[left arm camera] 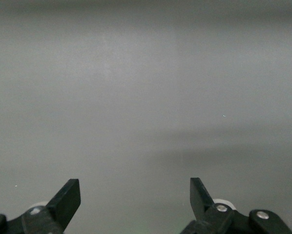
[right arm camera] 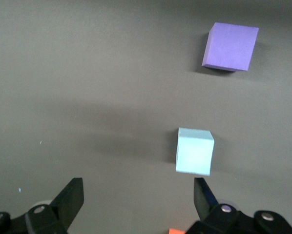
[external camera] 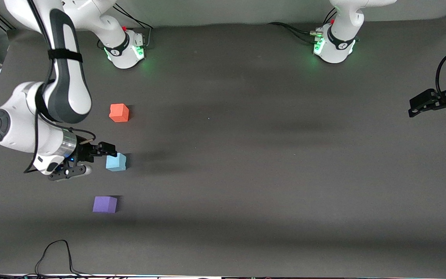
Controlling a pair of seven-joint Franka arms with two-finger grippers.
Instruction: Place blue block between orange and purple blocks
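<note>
The pale blue block (external camera: 115,162) lies on the table, nearer to the front camera than the orange block (external camera: 119,112) and farther than the purple block (external camera: 105,204). My right gripper (external camera: 104,150) is open and empty, hovering high above the table. In the right wrist view the blue block (right arm camera: 195,151) lies just past one fingertip, not between the jaws (right arm camera: 136,187). That view also shows the purple block (right arm camera: 230,46) and a sliver of the orange block (right arm camera: 175,231). My left gripper (external camera: 414,106) waits open and empty at the left arm's end of the table, over bare mat (left arm camera: 135,187).
The dark grey mat (external camera: 246,174) covers the table. The two arm bases (external camera: 126,48) stand along its edge farthest from the front camera. A black cable (external camera: 56,255) loops over the edge nearest the front camera.
</note>
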